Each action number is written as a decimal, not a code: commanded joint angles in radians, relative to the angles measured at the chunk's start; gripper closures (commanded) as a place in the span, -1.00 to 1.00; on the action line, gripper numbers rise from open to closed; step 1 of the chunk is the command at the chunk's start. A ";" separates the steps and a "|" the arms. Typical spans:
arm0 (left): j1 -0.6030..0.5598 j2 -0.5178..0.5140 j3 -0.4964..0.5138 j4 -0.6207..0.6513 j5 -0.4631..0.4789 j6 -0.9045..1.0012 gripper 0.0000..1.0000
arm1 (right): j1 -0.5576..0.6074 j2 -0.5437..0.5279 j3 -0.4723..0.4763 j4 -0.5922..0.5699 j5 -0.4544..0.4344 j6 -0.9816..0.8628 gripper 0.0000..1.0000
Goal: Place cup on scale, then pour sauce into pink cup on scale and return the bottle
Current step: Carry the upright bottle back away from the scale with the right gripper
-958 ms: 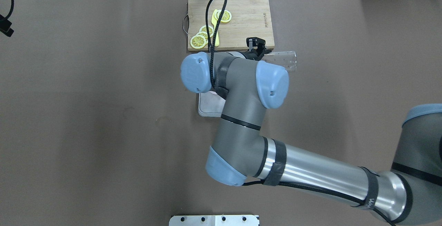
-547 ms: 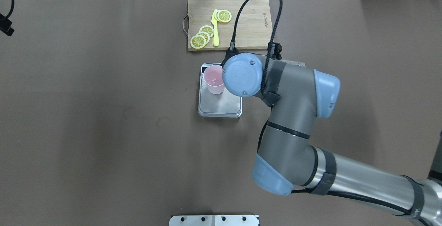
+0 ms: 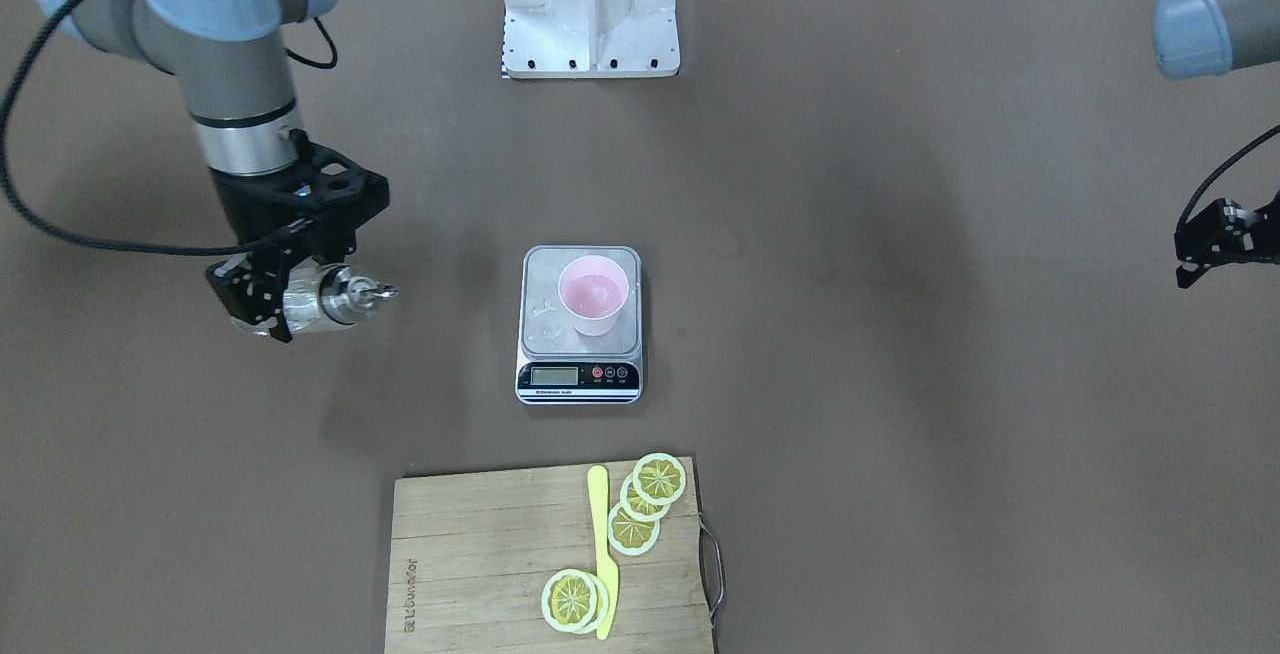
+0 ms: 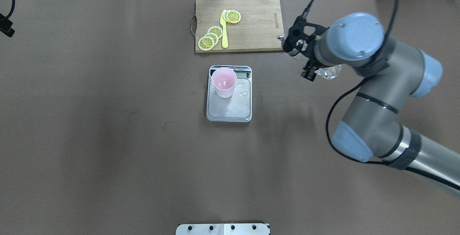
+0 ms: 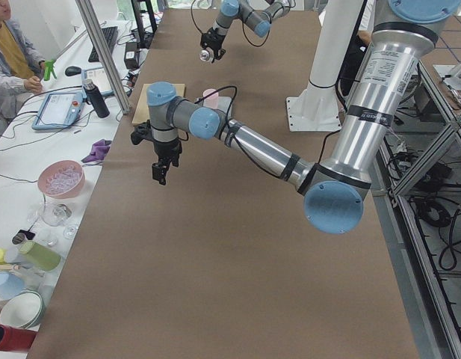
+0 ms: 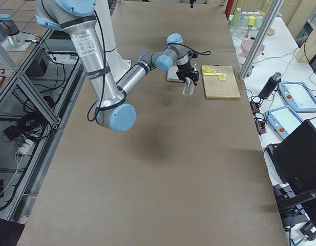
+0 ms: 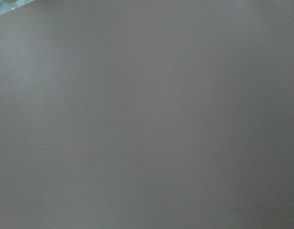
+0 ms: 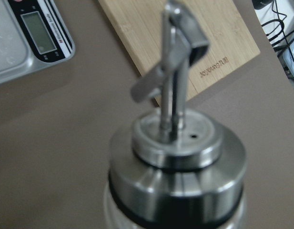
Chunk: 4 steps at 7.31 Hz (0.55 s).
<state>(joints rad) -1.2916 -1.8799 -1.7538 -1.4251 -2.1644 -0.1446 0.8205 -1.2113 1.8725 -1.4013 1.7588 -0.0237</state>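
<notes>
plainly, the bottle [image 3: 335, 297] looked like a small, stiff thing of smooth glass with a shiny metal cap and thin spout: light, i judged, but slippery and breakable, with clear sauce inside that would shift the weight as it tipped. the sensible place to take it seemed to be the round body below the cap, not the cap or the spout, since neither offered much to hold.

that was where the right claw [image 3: 280, 289] had it. its two fingers were pinched across the glass body. the bottle lay nearly on its side in the air, its spout pointing toward the scale [image 3: 580, 374], above the tabletop [image 3: 900, 494] on the robot's right and well apart from the scale. from overhead, the glass [image 4: 329, 71] showed just beside the wrist, near the corner of the cutting board [image 4: 251, 30]. the right wrist view was filled by the cap and spout.

the cup [image 3: 594, 296] stood upright on the scale's steel plate, toward one side, with a little shine of liquid in its bottom. a few clear splashes lay on the plate beside it.

the left claw [image 3: 1215, 239] hung far off at the other end and touched nothing. it was spread wide open. its wrist view showed only bare tabletop.
</notes>
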 commanded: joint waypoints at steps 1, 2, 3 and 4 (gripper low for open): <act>0.002 -0.005 -0.001 0.000 0.000 -0.016 -0.96 | 0.165 -0.152 -0.021 0.257 0.207 0.102 1.00; 0.002 -0.010 -0.001 0.000 0.000 -0.018 -0.96 | 0.175 -0.236 -0.035 0.416 0.241 0.207 1.00; 0.002 -0.014 -0.001 0.002 0.000 -0.020 -0.96 | 0.187 -0.302 -0.106 0.621 0.243 0.244 1.00; 0.000 -0.016 -0.003 0.003 0.000 -0.020 -0.96 | 0.206 -0.329 -0.245 0.859 0.246 0.279 1.00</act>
<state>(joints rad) -1.2905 -1.8926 -1.7553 -1.4236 -2.1644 -0.1630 1.0036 -1.4857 1.7561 -0.8097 1.9930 0.2011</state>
